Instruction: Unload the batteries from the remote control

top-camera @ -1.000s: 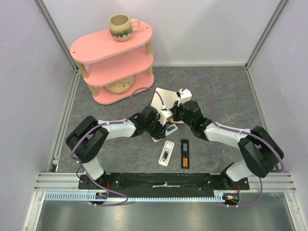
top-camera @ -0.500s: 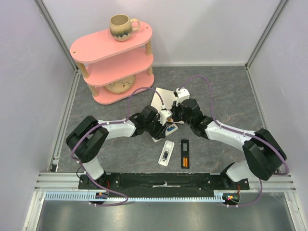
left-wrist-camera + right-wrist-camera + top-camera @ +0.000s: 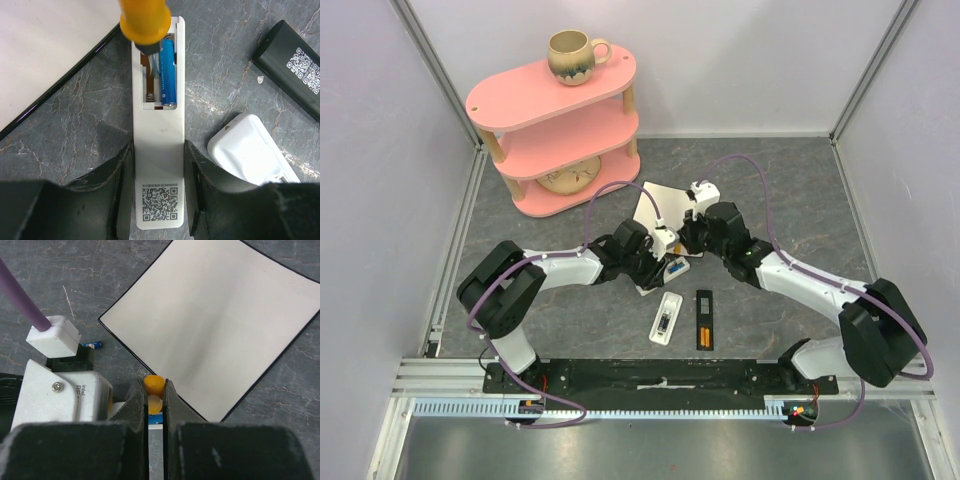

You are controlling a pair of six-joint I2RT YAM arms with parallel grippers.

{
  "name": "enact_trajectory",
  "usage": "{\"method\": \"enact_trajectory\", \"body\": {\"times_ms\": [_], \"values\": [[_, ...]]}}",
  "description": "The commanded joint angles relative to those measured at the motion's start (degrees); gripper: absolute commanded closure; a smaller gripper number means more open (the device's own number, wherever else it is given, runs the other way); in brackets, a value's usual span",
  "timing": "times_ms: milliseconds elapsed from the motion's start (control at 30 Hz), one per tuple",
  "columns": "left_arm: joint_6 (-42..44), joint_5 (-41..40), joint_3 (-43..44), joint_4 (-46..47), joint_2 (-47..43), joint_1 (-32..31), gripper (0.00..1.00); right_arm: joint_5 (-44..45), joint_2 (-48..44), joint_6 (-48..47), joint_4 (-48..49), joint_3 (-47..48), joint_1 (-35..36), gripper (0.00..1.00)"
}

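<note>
My left claw (image 3: 159, 152) is part-way closed, its two dark fingers (image 3: 120, 175) pressed against the long edges of the white remote (image 3: 157, 165). The remote lies flat on the grey table (image 3: 800, 200) with its back up and the cover off. In the open compartment a blue battery (image 3: 168, 72) sits in the right-hand slot. The slot beside it shows only bare contacts.

My right claw (image 3: 154, 388) is closed almost fully, pinching the orange-handled screwdriver (image 3: 145, 20), which stands over that bare slot with its dark shaft reaching down into it, just beside the blue battery. I cannot tell whether the tip touches the cell.

In the top view the two claws meet over the middle of the table. A loose blue battery (image 3: 92, 344) lies on the table near the edge of the white sheet (image 3: 215, 325), which sits just behind the white remote. Nearer the arm bases lie a white casing (image 3: 666, 318) and a black remote (image 3: 705, 320) with its back open and orange batteries (image 3: 702, 333) inside it.

At the far left stands a pink shelf (image 3: 520, 100) with a mug (image 3: 572, 55) on top.
</note>
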Motion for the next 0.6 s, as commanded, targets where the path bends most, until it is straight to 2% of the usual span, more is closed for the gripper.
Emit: {"method": "enact_trajectory", "body": {"times_ms": [0, 567], "values": [[-0.2, -3.5, -0.9, -4.6, 2.2, 0.0, 0.98, -1.8, -3.3, -1.5, -5.3, -0.1, -1.4, 1.0], [-0.6, -4.2, -1.0, -4.5, 1.6, -0.1, 0.98, -3.6, -6.7, -1.2, -5.4, -0.5, -3.5, 1.0]]}}
